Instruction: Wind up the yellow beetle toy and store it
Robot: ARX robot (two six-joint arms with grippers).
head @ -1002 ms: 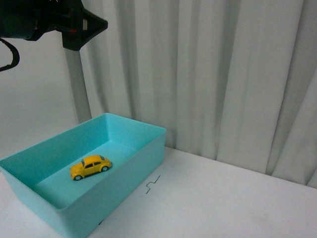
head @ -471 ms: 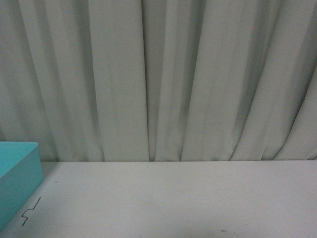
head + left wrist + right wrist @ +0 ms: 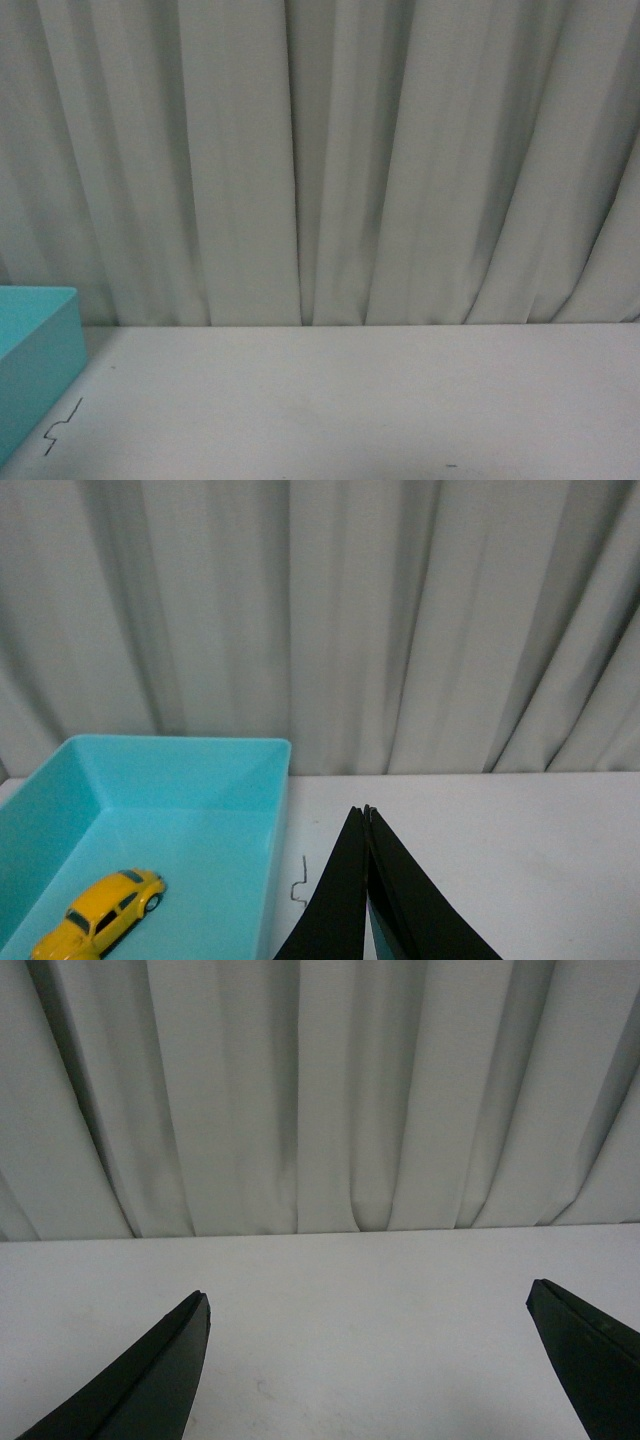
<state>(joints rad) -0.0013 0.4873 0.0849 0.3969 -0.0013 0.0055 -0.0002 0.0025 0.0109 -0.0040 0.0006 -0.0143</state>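
Observation:
The yellow beetle toy point(image 3: 100, 915) lies on the floor of a turquoise bin point(image 3: 180, 780) in the left wrist view, apart from my left gripper point(image 3: 364, 812). That gripper is shut and empty, its black fingers pressed together above the white table beside the bin. My right gripper point(image 3: 368, 1300) is open and empty over bare white table, its fingers point(image 3: 150, 1380) spread wide. In the front view only a corner of the bin point(image 3: 35, 350) shows at the left edge; the toy and both grippers are out of that view.
A white table point(image 3: 350, 400) runs back to a pale pleated curtain point(image 3: 320, 160). A small black squiggle mark point(image 3: 60, 425) lies on the table next to the bin; it also shows in the left wrist view point(image 3: 298, 882).
The front view has swung to the right: earlier it held the whole bin, the toy and a dark arm at top left; now only the bin's corner shows.

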